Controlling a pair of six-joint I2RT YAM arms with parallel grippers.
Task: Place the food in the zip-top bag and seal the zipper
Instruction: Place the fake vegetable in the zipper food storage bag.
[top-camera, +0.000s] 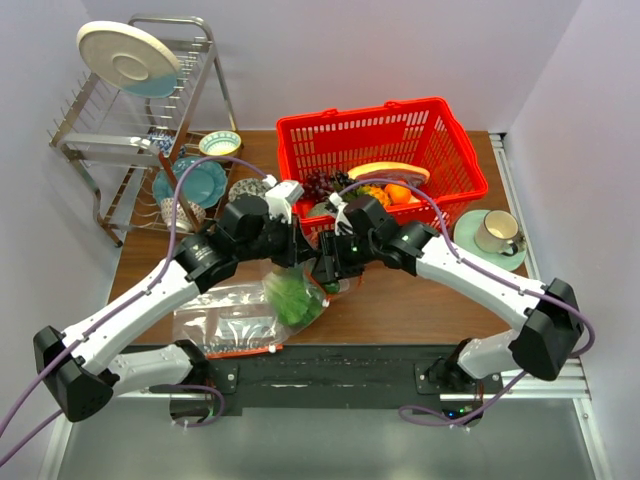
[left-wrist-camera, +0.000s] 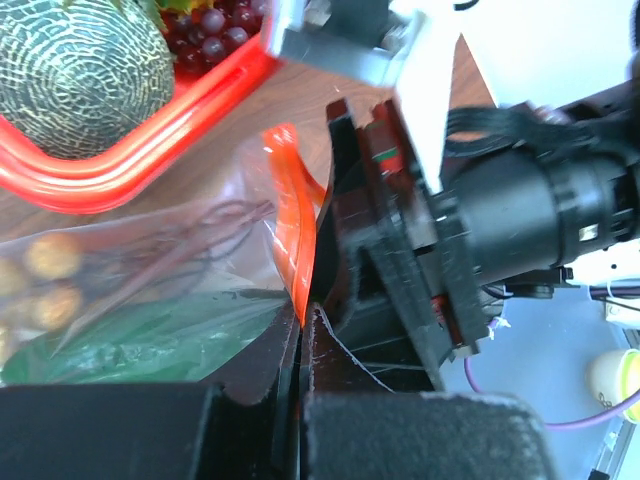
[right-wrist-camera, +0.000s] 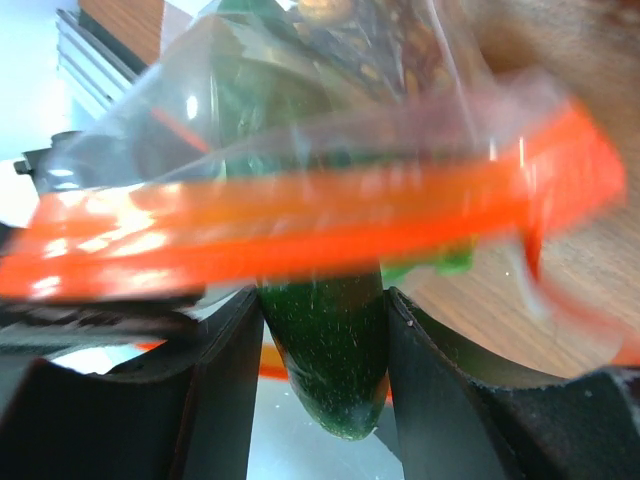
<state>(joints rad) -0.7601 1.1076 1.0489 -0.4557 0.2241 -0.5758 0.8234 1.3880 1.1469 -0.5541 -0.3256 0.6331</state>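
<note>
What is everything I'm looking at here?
basket: one, red, back of table
grapes: one bunch, purple, in basket
orange: at least one, orange, in basket
melon: one, netted green, in basket
dish rack: one, metal, back left
plates: two, pale plate atop rack, teal plate beside it
bowls: at least two, patterned, by rack
cup: one, cream, on green saucer, right
bags: two, clear, near edge: flat bag, held bag
cabbage: one, green, in held bag
nuts: several, brown, in held bag
cucumber: one, dark green, at held bag's mouth
left arm: white and black, jaws shut on red zipper
right arm: white and black, jaws gripping cucumber
</note>
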